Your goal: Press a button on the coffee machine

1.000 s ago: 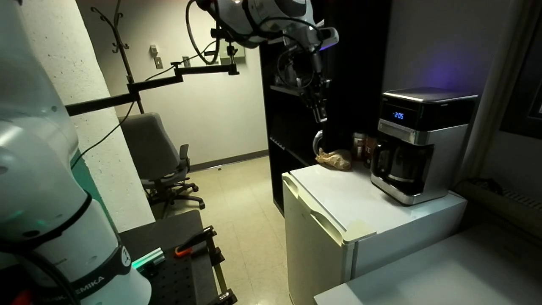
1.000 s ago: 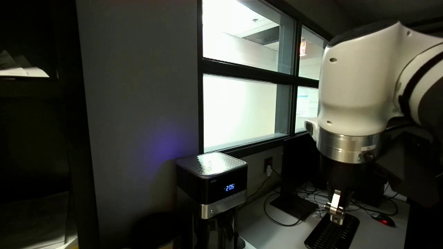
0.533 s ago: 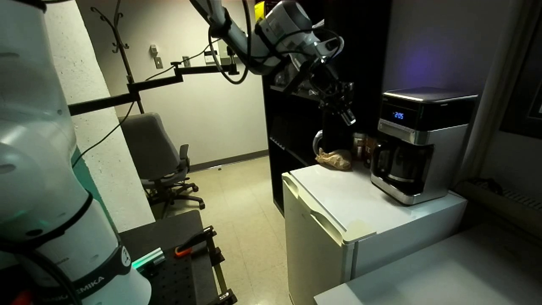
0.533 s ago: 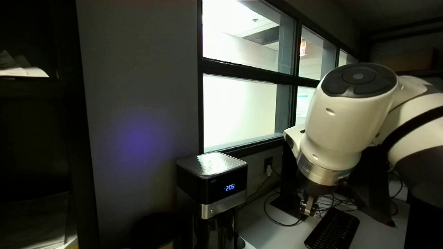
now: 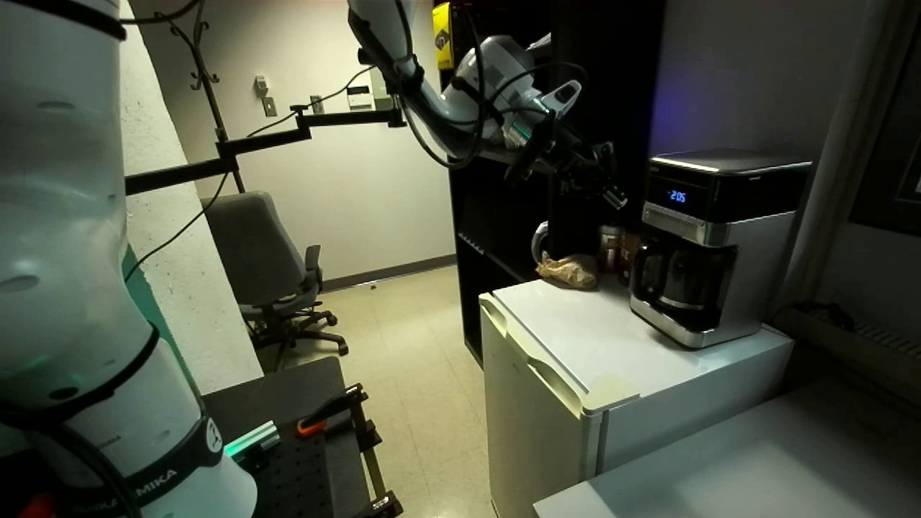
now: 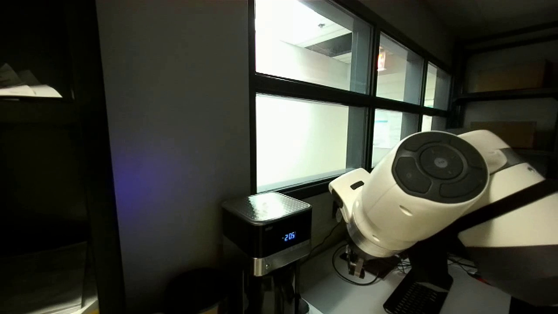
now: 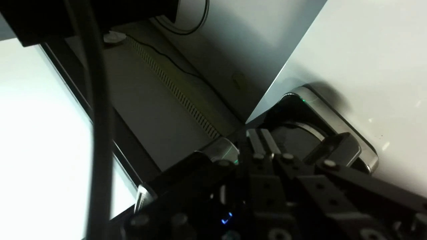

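Machine: silver and black, upright on the white tabletop, at 3 o'clock from the middle of an exterior view.
Display: on the front of the machine, lit in blue, with digits which read 2:05.
Tool: its two fingers lie together, with hardly any gap at the tips, and nothing is seen in its hold. In an exterior view the fingertips are near the display, at 9 o'clock from it. In both exterior views some space is seen between the tool and the machine.
Arm: white, leaning down toward 7 o'clock in an exterior view, with the tool at 4 o'clock from the display.
Carafe: dark, it sits inside the machine, below the display; in the wrist view its handle appears at 3 o'clock from the tool.
Bag: brown and crumpled, lying on the tabletop at 9 o'clock from the machine.
Keyboard: black, at 4 o'clock from the machine in an exterior view; its upper part is hidden.
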`<state>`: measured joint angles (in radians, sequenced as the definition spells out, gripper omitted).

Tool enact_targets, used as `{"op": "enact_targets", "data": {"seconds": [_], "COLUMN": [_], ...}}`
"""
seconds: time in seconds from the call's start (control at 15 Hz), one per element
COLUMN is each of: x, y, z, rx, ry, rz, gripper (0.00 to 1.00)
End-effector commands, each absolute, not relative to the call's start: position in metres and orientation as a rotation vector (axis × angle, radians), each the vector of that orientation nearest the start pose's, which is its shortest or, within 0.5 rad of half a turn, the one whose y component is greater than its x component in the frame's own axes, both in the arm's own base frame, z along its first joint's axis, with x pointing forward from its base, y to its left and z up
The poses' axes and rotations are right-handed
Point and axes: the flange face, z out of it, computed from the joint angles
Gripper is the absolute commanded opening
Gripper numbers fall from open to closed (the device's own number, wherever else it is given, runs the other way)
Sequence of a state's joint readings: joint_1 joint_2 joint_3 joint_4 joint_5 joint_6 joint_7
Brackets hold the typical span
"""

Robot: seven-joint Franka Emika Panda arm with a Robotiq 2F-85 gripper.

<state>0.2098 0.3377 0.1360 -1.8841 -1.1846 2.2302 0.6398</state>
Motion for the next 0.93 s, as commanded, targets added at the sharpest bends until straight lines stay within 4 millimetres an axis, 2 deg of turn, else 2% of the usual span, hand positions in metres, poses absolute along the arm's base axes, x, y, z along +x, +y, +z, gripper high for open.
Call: {"op": "enact_targets", "data": {"seconds": [0.0,0.33,0.87], "x": [0.634,0.656,0.69], "y": [0.202,0.217,0.232], "z": [0.332,0.313,0.286], "rx": [2.212,2.185,2.182], "ry": [0.576,0.611,0.627], "rz": [0.617,0.673,0.701], "gripper": [0.0,0.0,0.0]}}
